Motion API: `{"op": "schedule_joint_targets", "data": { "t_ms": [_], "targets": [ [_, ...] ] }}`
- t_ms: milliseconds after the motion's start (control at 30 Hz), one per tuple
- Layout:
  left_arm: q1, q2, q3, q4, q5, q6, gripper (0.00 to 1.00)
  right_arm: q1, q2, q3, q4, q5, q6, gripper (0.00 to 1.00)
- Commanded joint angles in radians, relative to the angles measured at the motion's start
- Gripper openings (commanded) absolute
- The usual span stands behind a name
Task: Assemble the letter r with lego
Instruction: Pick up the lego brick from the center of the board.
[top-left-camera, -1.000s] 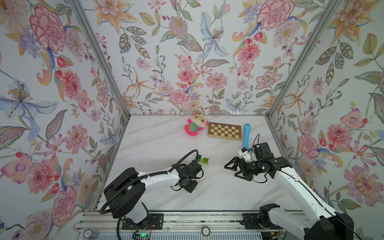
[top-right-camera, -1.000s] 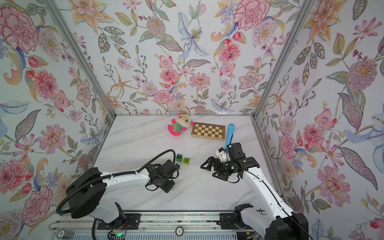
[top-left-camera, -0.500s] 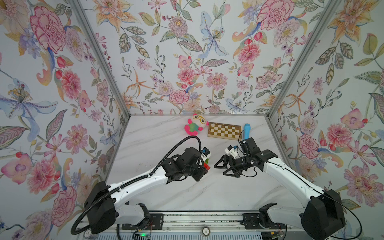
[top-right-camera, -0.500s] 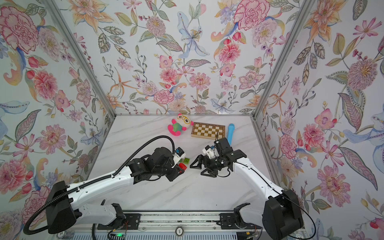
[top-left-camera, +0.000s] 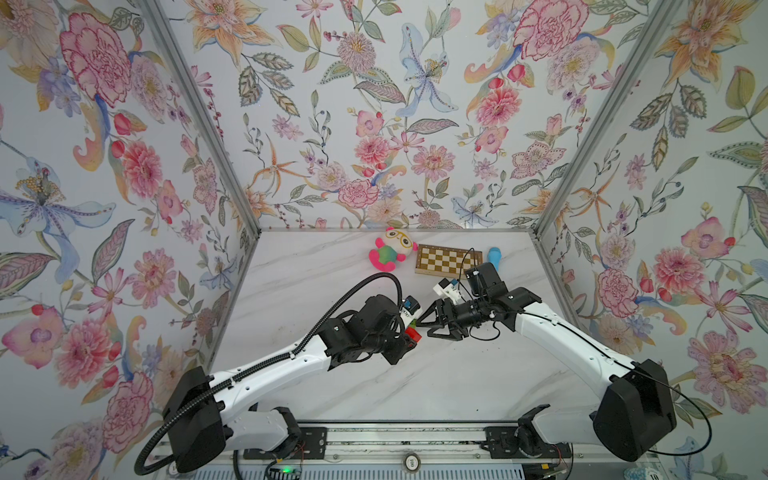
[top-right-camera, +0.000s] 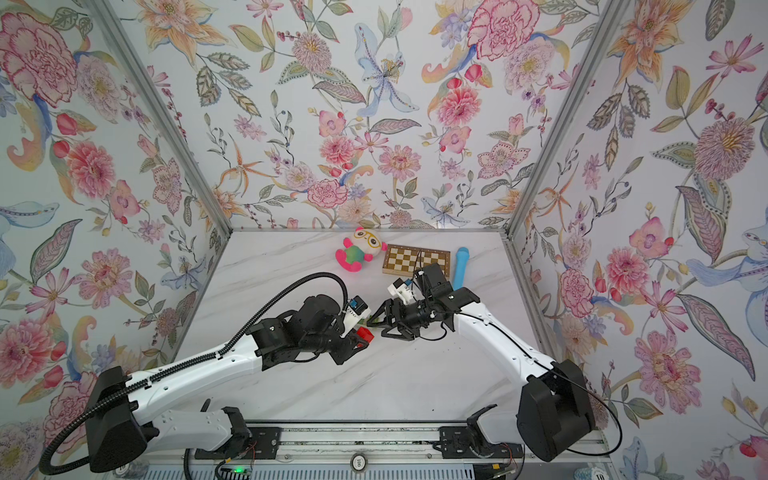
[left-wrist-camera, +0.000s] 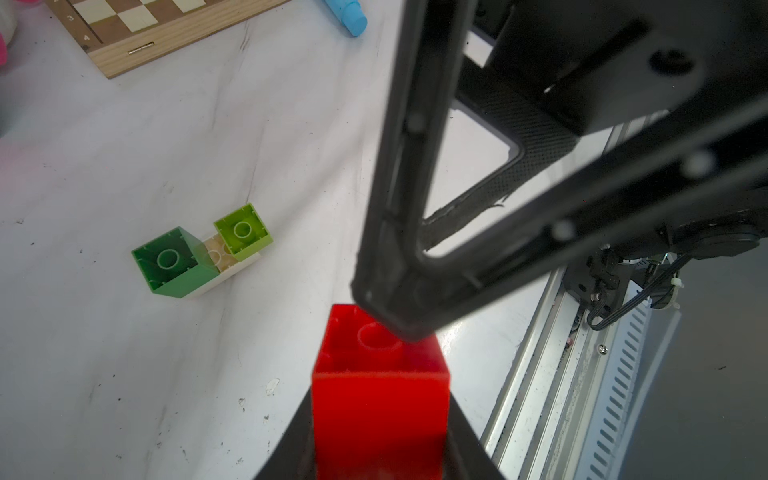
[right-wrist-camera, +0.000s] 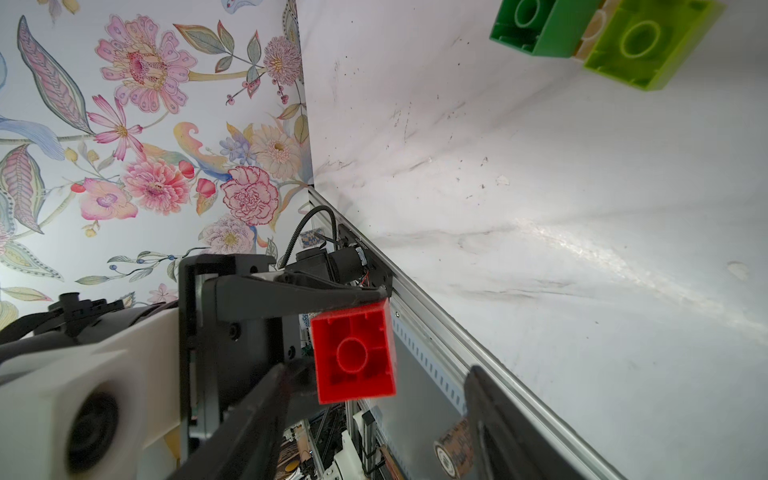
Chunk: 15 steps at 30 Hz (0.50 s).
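A red lego brick (top-left-camera: 412, 333) (right-wrist-camera: 353, 357) hangs above the table, and my left gripper (top-left-camera: 410, 337) (left-wrist-camera: 380, 436) is shut on it. My right gripper (top-left-camera: 422, 328) (right-wrist-camera: 380, 370) faces it from the right. Its jaws stand open just short of the brick, and neither fingertip (left-wrist-camera: 399, 328) touches it yet. On the marble beyond lie the joined bricks: a dark green cube (left-wrist-camera: 170, 259) and a lime green cube (left-wrist-camera: 241, 230) on the cream brick (left-wrist-camera: 220, 266), hollow sides up. In both top views the grippers hide this group.
At the back of the table are a wooden chessboard (top-left-camera: 444, 259), a pink plush toy (top-left-camera: 390, 253) and a blue cylinder (top-right-camera: 460, 268). The metal rail (top-left-camera: 411, 440) runs along the front edge. Floral walls close in three sides.
My left arm has lifted the red brick off the table and carried it right. My right gripper has moved left to meet it, and its jaws have narrowed.
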Motion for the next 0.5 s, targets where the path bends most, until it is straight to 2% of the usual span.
{"op": "schedule_joint_targets", "data": {
  "t_ms": [0, 167, 467],
  "targets": [
    [-0.011, -0.02, -0.006, 0.004, 0.011, 0.031, 0.25, 0.017, 0.019, 0.04, 0.029, -0.001, 0.021, 0.67],
    [-0.009, -0.022, 0.0, 0.0, 0.011, 0.043, 0.25, 0.045, 0.053, 0.063, 0.037, -0.01, 0.024, 0.57],
    [-0.01, -0.012, 0.008, -0.001, 0.01, 0.063, 0.25, 0.071, 0.093, 0.089, 0.042, -0.05, 0.021, 0.49]
  ]
}}
